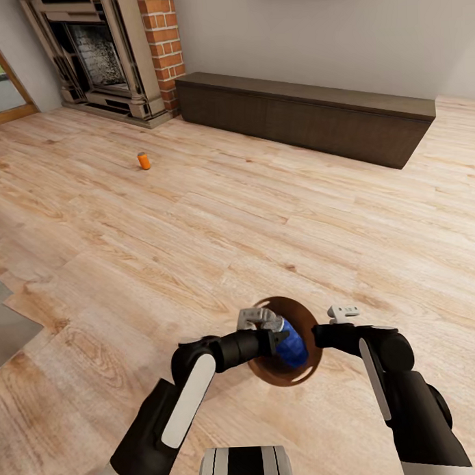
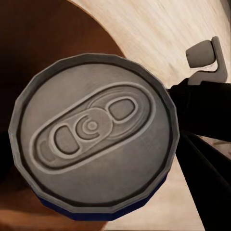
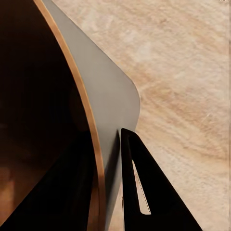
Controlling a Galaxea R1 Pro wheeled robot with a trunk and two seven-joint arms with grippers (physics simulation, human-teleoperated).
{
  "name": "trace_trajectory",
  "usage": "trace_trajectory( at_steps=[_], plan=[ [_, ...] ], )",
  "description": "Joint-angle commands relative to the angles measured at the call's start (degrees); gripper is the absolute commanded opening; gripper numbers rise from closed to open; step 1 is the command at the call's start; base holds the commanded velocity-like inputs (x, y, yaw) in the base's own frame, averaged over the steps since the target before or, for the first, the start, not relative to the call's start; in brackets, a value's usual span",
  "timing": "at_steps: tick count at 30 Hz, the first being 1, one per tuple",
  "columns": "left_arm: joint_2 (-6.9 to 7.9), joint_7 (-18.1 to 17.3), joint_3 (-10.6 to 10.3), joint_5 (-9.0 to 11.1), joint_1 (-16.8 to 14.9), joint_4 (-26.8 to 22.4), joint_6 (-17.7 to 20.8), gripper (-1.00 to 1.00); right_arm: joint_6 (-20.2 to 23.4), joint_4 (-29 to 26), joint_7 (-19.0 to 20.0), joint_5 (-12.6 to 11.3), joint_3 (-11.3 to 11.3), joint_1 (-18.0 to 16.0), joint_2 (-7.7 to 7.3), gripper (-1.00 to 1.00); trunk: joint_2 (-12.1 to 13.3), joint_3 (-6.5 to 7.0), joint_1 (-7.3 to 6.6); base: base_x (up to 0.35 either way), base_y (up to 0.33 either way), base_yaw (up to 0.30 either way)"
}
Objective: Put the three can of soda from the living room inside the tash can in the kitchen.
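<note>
Left gripper (image 1: 268, 321): we have it pinching the blue can (image 1: 290, 342) over the trash can's mouth; the silvery top (image 2: 94, 130) faces the wrist camera.
Right gripper (image 1: 323, 330): clamped on the bin's thin rim (image 3: 91, 130), we judge, carrying the tash can (image 1: 280, 378) above the living-room floor (image 1: 264, 216).
Orange can (image 1: 144, 160): upright on the planks, well apart, near the fireplace (image 1: 101, 57).
Risk: if we release off-centre, the can may strike the rim and roll away; its drop could jolt or tilt the bin in a one-sided hold.
</note>
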Motion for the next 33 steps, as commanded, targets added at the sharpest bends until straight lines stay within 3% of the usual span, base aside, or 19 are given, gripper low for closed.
trace_trajectory(
  at_steps=[1,4,12,19,23,27,33],
  plan=[
    [0.00,1.31,-0.95,0.00,0.00,-0.04,-0.09,-1.00,0.17,-0.01,0.29,-1.42,0.02,-0.01,0.01,-1.00,0.00,0.00,-0.01,0.000,0.000,0.000],
    [0.00,3.82,-3.30,-0.08,0.00,-0.12,-1.03,-1.00,0.17,-0.01,0.29,-1.42,0.02,-0.01,0.01,-1.00,0.00,0.00,-0.01,0.000,0.000,0.000],
    [0.00,8.85,-4.94,-1.67,0.00,-0.29,-1.60,-1.00,0.17,-0.01,0.29,-1.42,0.02,-0.01,0.01,-1.00,0.00,0.00,-0.01,0.000,0.000,0.000],
    [0.00,9.48,-5.90,-3.12,0.00,-0.16,-1.81,-1.00,0.17,-0.01,0.29,-1.42,0.08,-0.01,0.01,-1.00,0.00,0.00,-0.01,0.000,0.000,0.000],
    [0.00,9.65,-7.19,-6.52,0.00,0.32,-4.06,-1.00,0.17,-0.01,0.29,-1.42,0.10,-0.01,0.01,-1.00,0.00,0.00,-0.01,0.000,0.000,0.000],
    [0.00,9.66,-8.70,-7.50,0.00,1.21,-5.53,-1.00,0.17,-0.01,0.29,-1.42,0.10,-0.01,0.01,-1.00,0.00,0.00,-0.01,0.000,0.000,0.000],
    [0.00,9.66,-8.94,-7.62,0.00,1.78,-6.28,-1.00,0.17,-0.01,0.29,-1.42,0.10,-0.01,0.01,-1.00,0.00,0.00,-0.01,0.000,0.000,0.000]
  ],
)
